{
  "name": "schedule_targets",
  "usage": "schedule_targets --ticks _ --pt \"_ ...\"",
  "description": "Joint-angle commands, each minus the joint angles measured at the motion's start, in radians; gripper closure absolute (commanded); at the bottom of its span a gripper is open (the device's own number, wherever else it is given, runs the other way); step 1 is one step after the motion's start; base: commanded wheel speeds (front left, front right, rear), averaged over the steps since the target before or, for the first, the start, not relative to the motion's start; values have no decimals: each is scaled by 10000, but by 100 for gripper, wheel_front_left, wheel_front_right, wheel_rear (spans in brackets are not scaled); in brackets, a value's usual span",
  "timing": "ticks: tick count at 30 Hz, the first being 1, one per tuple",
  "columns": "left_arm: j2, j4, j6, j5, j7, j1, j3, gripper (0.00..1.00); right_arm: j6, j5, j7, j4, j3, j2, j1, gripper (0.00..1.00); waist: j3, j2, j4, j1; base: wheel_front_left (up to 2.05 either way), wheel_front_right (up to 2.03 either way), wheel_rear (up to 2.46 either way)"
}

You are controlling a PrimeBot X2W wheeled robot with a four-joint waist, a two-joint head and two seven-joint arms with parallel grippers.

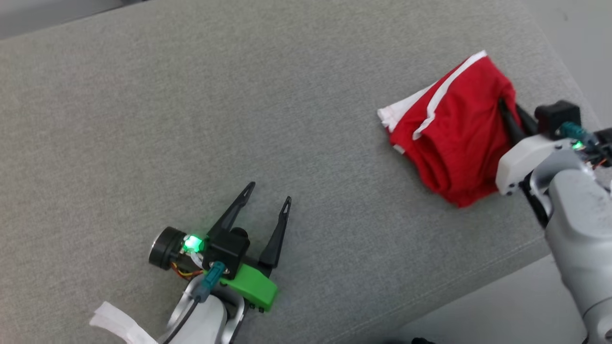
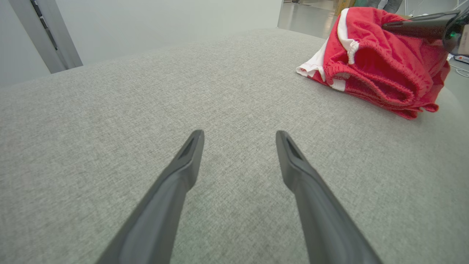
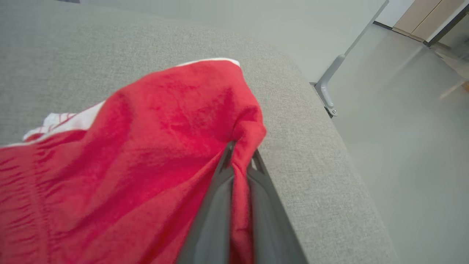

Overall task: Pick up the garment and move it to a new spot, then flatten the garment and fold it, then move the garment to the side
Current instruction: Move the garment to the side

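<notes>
Garment (image 1: 449, 143), red with white trim, bunched in a loose heap on right side of grey surface (image 1: 191, 95), close to its right edge. Upper fold pulled up where right gripper (image 1: 510, 119) pinches it. Right wrist view: right gripper (image 3: 242, 157) almost fully closed, thin fold of garment (image 3: 146, 154) clamped between the fingers, rest draping down to the left. Left gripper (image 1: 268, 192) well apart from garment, low over bare surface at lower left, spread wide, nothing held. Left wrist view: left gripper (image 2: 240, 135) splayed over surface, garment (image 2: 384, 69) at upper right with elastic waistband showing, right gripper (image 2: 392, 25) reaching into its top. Pale floor (image 3: 403, 146) beyond surface edge
</notes>
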Motion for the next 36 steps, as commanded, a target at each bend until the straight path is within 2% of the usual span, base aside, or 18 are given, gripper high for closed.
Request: schedule_targets --ticks 1,5,12,16,17,18,21,24,26,31,36 --pt "119 -73 -31 83 -1 -312 44 0 -18 -123 -21 203 -164 -264 -432 100 1047 -1 835 0 0 0 0" --pt "185 -197 -78 203 -1 -697 34 0 -18 -571 18 952 -842 -980 -1424 100 1614 -1 1175 0 0 0 0" --pt "164 -540 -121 231 -1 -1305 -94 0 -18 -1611 72 1946 -3073 -2379 -2482 100 2217 -1 1746 0 0 0 0" --pt "190 -618 -133 192 7 -1351 -39 0 -18 -2382 102 2018 -4220 -2758 -2675 100 2219 -1 1863 0 0 0 0" --pt "189 -616 -135 177 8 -1327 -16 0 -18 -2575 89 1901 -4498 -2775 -2685 59 2192 -1 1875 0 0 0 0" --pt "176 -605 -138 158 8 -1281 -2 0 -18 -2818 69 1729 -4864 -2725 -2627 0 2130 -1 1889 0 0 0 0" --pt "146 -569 -129 113 8 -1144 24 0 -18 -3434 37 1382 -5766 -2638 -2490 0 1929 -1 1943 0 0 0 0" --pt "73 -551 -79 31 7 -922 110 0 -18 -3983 1 723 -6455 -2050 -2307 0 1551 -1 1990 0 0 0 0" --pt "23 -532 -32 -60 7 -807 180 0 -18 -4126 -21 189 -6507 -1599 -2288 0 1243 -1 2038 0 0 0 0" --pt "-72 -366 26 -273 2 -336 434 0 -18 -3240 -27 -1569 -5214 -358 -1619 0 360 -1 2171 0 0 0 0" --pt "-110 -237 217 -409 1 96 818 0 -18 -2003 -28 -2817 -3446 348 -620 0 -490 -1 2401 0 0 0 0"
